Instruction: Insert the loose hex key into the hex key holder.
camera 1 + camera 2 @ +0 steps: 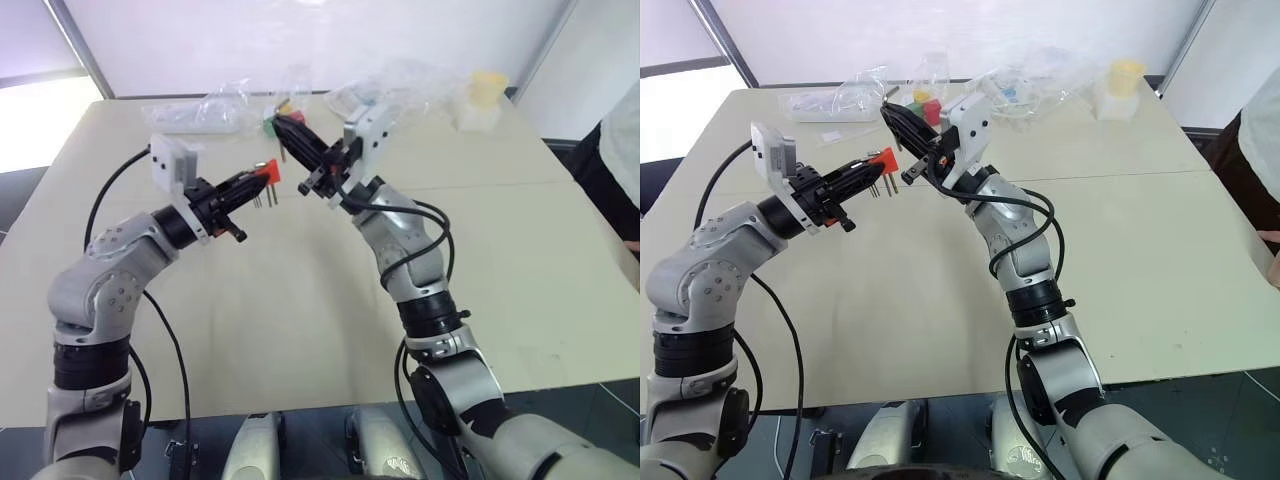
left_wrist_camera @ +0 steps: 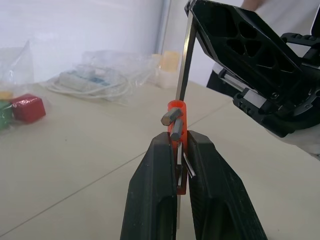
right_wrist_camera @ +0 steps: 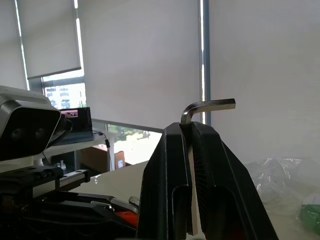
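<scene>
Above the near-middle of the pale counter (image 1: 300, 320), the left claw (image 1: 262, 178) was clamped on the hex key holder (image 1: 267, 170), an orange-red block held in the air with short grey keys hanging from it. Just to its right and slightly farther, the right claw (image 1: 287, 125) was closed on the loose hex key (image 3: 207, 106), whose long shaft ran between the black fingers while the bent short end stuck out past the tips. The two claws were near each other above the counter. Along the far edge lay clear plastic bags (image 1: 215, 108), a red cube (image 2: 28, 107) beside a green cube (image 1: 270, 128), and a yellowish container (image 1: 487, 92). A person's sleeve (image 1: 610, 170) showed at the right edge.
</scene>
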Available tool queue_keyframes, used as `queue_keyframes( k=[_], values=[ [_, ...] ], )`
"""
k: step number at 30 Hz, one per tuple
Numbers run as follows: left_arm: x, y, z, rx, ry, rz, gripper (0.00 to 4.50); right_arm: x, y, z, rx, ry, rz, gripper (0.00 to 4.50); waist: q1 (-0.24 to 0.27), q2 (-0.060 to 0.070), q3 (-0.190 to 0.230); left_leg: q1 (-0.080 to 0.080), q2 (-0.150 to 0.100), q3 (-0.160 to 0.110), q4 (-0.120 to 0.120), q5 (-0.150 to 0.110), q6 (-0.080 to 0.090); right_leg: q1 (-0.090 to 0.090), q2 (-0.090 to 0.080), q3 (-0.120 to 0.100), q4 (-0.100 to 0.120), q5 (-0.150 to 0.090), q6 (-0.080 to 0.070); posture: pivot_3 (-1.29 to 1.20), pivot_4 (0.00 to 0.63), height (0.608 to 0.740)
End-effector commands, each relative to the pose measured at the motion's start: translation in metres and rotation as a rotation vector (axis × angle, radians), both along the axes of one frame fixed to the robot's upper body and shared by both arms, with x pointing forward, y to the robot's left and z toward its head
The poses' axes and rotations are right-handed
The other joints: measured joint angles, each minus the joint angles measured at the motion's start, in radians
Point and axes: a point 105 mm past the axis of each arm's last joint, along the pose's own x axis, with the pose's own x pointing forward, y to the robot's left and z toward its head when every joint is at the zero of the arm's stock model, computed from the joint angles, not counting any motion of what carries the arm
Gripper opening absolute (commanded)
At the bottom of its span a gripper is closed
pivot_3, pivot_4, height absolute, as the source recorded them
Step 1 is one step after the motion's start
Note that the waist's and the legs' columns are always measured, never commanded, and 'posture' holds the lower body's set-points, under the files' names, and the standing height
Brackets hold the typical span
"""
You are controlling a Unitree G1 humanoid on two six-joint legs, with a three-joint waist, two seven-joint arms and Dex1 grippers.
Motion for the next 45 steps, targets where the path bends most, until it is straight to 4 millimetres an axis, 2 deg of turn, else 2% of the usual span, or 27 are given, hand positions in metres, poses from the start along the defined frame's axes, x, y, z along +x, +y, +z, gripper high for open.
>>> queue_keyframes(
  k=[1,15,31,45],
  values=[
    [-0.003,0.000,0.011,-0.002,-0.058,-0.002,0.00,-0.011,0.005,0.023,0.040,-0.067,0.029,0.02,0.000,0.000,0.000,0.000,0.000,0.000,0.000,0.000,0.000,0.000,0.000,0.000,0.000,0.000,0.000,0.00,0.150,0.740],
    [-0.005,-0.001,0.010,0.002,-0.057,-0.009,0.00,-0.020,0.014,0.032,0.055,-0.079,0.072,0.02,0.000,0.000,0.000,0.000,0.000,0.000,0.000,0.000,0.000,0.000,0.000,0.000,0.000,0.000,0.000,0.00,0.150,0.740],
    [-0.005,-0.004,0.015,-0.009,-0.071,-0.014,0.00,-0.020,0.017,0.022,0.042,-0.056,0.076,0.02,0.000,0.000,0.000,0.000,0.000,0.000,0.000,0.000,0.000,0.000,0.000,0.000,0.000,0.000,0.000,0.00,0.150,0.740],
    [-0.007,-0.004,0.014,-0.011,-0.068,-0.016,0.00,-0.013,0.010,0.019,0.032,-0.052,0.048,0.02,0.000,0.000,0.000,0.000,0.000,0.000,0.000,0.000,0.000,0.000,0.000,0.000,0.000,0.000,0.000,0.00,0.150,0.740]
  ],
)
